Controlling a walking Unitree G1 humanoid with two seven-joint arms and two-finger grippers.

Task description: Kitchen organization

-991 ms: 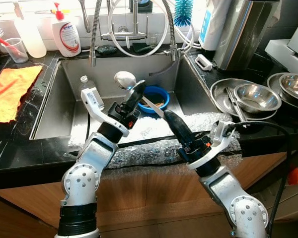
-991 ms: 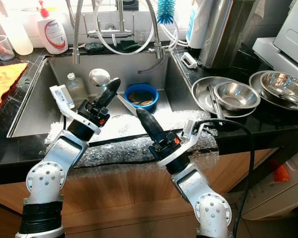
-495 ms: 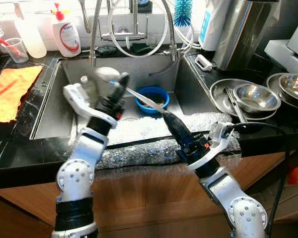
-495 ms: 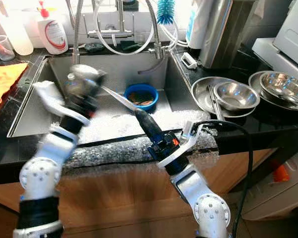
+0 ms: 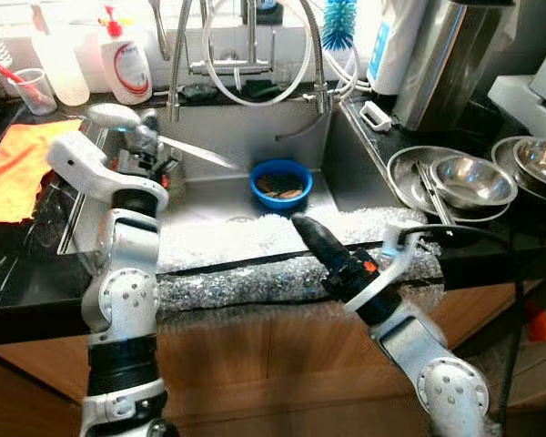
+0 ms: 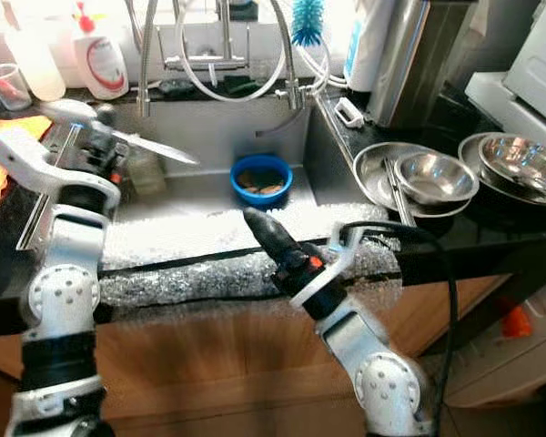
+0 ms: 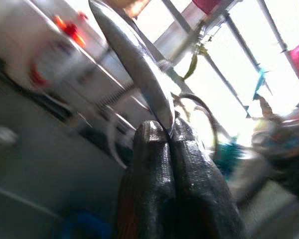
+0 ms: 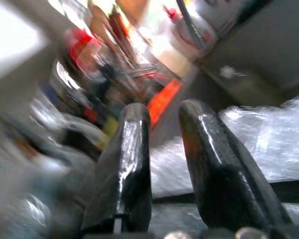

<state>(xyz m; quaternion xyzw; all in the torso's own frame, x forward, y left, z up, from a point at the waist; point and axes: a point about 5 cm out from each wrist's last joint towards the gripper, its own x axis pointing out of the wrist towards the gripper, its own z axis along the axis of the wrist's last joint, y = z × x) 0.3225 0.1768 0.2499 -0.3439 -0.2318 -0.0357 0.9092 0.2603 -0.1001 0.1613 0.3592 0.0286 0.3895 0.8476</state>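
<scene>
My left gripper (image 5: pixel 148 138) is shut on a silver ladle (image 5: pixel 112 115), held above the left rim of the steel sink (image 5: pixel 246 127). The ladle's round bowl points toward the counter on the left and its thin handle sticks out to the right over the basin. In the left wrist view both fingers (image 7: pixel 152 149) pinch the shiny handle (image 7: pixel 132 59). My right gripper (image 5: pixel 304 226) hovers over the sink's front edge, open by a narrow gap with nothing between its fingertips (image 8: pixel 134 124). A blue bowl (image 5: pixel 280 179) with food scraps sits in the basin.
Bubbly clear wrap (image 5: pixel 255 273) covers the sink's front edge. Steel bowls (image 5: pixel 473 178) are stacked on the right counter. A soap bottle (image 5: pixel 126 64) stands behind the sink, an orange cloth (image 5: pixel 9 164) lies on the left counter, and faucet hoses (image 5: pixel 255 55) hang above.
The left arm swung to the left with the ladle, pulling its handle away from the right gripper. The right gripper no longer touches the handle and has dropped slightly.
</scene>
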